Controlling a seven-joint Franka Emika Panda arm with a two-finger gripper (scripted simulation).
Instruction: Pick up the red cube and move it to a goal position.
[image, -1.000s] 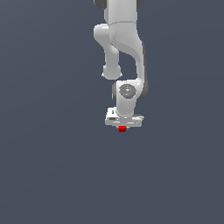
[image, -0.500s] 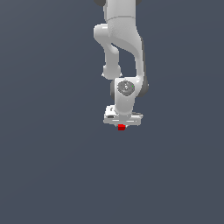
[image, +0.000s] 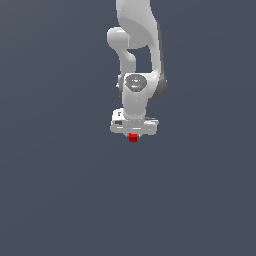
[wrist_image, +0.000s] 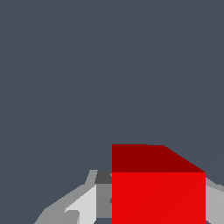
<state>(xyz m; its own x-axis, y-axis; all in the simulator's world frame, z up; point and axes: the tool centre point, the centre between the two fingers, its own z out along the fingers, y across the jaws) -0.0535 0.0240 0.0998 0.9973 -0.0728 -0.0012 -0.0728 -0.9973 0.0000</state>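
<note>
The red cube (image: 133, 138) is a tiny bright red block that pokes out just below the white hand of the arm. My gripper (image: 133, 135) is shut on it and points straight down, hanging over plain grey ground. In the wrist view the red cube (wrist_image: 157, 188) fills the space between the two grey fingers (wrist_image: 83, 203), which press against its sides. No goal marker shows in either view.
The white arm (image: 135, 55) rises from the hand toward the top of the exterior view. Around it lies only uniform dark grey ground (image: 60, 190).
The hand with the red cube has risen a little and shifted slightly toward the exterior view's left. The grip on the cube is unchanged.
</note>
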